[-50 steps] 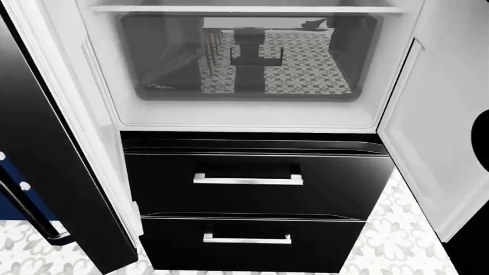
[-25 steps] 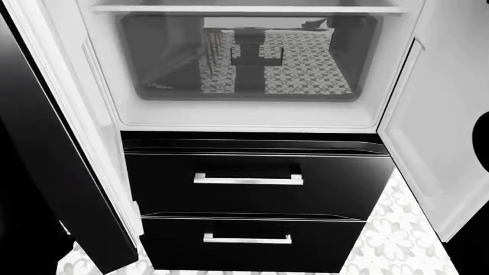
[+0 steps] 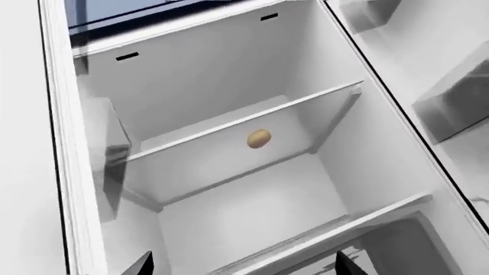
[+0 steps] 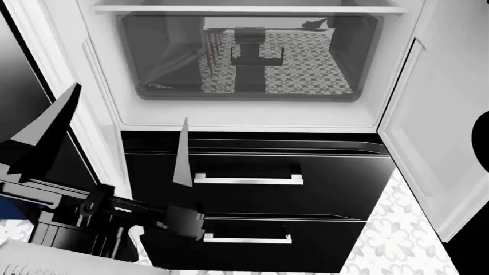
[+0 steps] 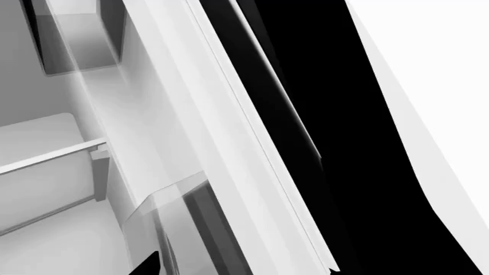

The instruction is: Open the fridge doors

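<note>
Both fridge doors stand swung outward. The left door (image 4: 17, 109) shows its black outer face and white edge at the head view's left. The right door (image 4: 450, 114) shows its white inner face at the right. My left gripper (image 4: 122, 146) is open and holds nothing, its two black pointed fingers raised in front of the left door's edge and the top drawer. It faces into the white compartment (image 3: 229, 103). My right gripper (image 5: 240, 270) shows two black fingertips (image 5: 145, 266), set wide, close beside a white door edge (image 5: 252, 172). No door handle shows.
Two black drawers with horizontal silver handles (image 4: 248, 179) sit below the open compartment. A dark clear bin (image 4: 244, 57) fills its lower part. A small tan potato-like item (image 3: 259, 138) lies on a glass shelf. Patterned floor (image 4: 405, 229) shows at lower right.
My left arm and open gripper have risen into the head view at lower left, covering the left door's lower part. Doors and drawers have not moved.
</note>
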### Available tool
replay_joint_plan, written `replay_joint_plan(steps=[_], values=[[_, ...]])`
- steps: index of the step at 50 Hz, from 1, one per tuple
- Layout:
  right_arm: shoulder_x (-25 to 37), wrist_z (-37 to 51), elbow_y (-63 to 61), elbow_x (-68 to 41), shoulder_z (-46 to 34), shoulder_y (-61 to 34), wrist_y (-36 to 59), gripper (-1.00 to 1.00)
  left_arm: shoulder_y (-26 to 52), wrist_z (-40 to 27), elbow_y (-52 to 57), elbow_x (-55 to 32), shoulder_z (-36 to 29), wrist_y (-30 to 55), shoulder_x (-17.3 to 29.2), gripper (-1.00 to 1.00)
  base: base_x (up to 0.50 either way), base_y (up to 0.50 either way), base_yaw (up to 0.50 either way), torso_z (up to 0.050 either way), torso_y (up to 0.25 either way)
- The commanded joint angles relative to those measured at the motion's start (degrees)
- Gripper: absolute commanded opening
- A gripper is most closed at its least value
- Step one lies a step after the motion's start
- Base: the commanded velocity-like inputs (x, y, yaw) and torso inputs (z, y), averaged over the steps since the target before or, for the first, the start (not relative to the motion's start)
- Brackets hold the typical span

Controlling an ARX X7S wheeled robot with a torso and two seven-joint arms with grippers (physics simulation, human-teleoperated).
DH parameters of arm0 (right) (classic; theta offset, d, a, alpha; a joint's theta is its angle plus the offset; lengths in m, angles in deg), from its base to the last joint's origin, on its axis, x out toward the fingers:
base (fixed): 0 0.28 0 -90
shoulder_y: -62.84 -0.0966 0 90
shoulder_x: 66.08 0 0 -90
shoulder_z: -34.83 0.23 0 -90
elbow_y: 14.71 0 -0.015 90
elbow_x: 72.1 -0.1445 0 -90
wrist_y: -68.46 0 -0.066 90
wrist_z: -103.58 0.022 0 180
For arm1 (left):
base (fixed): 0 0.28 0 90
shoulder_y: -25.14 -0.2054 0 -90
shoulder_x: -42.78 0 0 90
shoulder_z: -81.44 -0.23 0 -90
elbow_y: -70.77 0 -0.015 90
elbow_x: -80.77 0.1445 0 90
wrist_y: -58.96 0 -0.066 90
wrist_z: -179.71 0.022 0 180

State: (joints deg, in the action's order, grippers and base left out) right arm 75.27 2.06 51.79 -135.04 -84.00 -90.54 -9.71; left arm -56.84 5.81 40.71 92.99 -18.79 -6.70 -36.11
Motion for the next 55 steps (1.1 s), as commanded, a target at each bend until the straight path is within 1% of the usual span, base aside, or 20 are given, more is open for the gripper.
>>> replay_joint_plan(steps=[1, 13, 19, 30, 40, 45, 49, 55], values=[[0.76, 3.92, 16.21, -0.61, 0.58, 3.48, 1.88, 1.0, 10.72, 10.86, 0.06, 4.57, -4.48, 13.89, -11.1, 1.0, 0.0, 0.0, 0.0, 0.0, 0.0], [0.58, 3.63, 16.52, -0.39, 0.93, 3.76, 1.94, 1.0, 15.0, 11.94, 0.05, 3.87, -3.9, 19.64, -11.1, 1.0, 0.0, 0.0, 0.0, -0.002, 0.0], [0.3, 3.53, 16.55, -0.1, 0.8, 3.31, 2.47, 1.0, 18.87, 11.77, 0.05, -0.46, 1.01, 24.27, -11.09, 1.0, 0.0, 0.0, 0.0, -0.002, 0.0], [-0.27, 3.07, 17.08, 0.38, 0.67, 2.69, 3.11, 1.0, 25.61, 13.49, 0.02, -1.93, 7.06, 34.07, -10.89, 1.0, 0.0, 0.0, 0.0, -0.001, 0.0], [-0.42, 3.15, 16.83, 0.61, 0.81, 3.01, 3.31, 1.0, 26.39, 11.09, -1.11, -5.87, 10.47, 34.4, -9.8, 1.0, 0.01, 0.0, 0.0, 0.0, 0.0], [-0.41, 3.12, 16.82, 0.7, 0.94, 3.19, 3.36, 1.0, 25.79, 8.04, -1.35, -8.13, 13.04, 32.56, -10.47, 1.0, 0.0, 0.0, 0.0, 0.0, 0.0], [-0.39, 3.11, 16.78, 0.76, 1.08, 3.27, 3.41, 1.0, 25.89, 3.1, -0.79, -11.32, 16.25, 31.43, -10.71, 1.0, 0.01, 0.0, 0.0, 0.0, 0.0], [-0.53, 3.0, 16.96, 0.97, 1.23, 3.41, 3.36, 1.0, 24.1, -12.12, 0.03, -16.58, 22.25, 26.91, -10.66, 1.0, 0.0, 0.0, 0.0, 0.0, 0.0]])
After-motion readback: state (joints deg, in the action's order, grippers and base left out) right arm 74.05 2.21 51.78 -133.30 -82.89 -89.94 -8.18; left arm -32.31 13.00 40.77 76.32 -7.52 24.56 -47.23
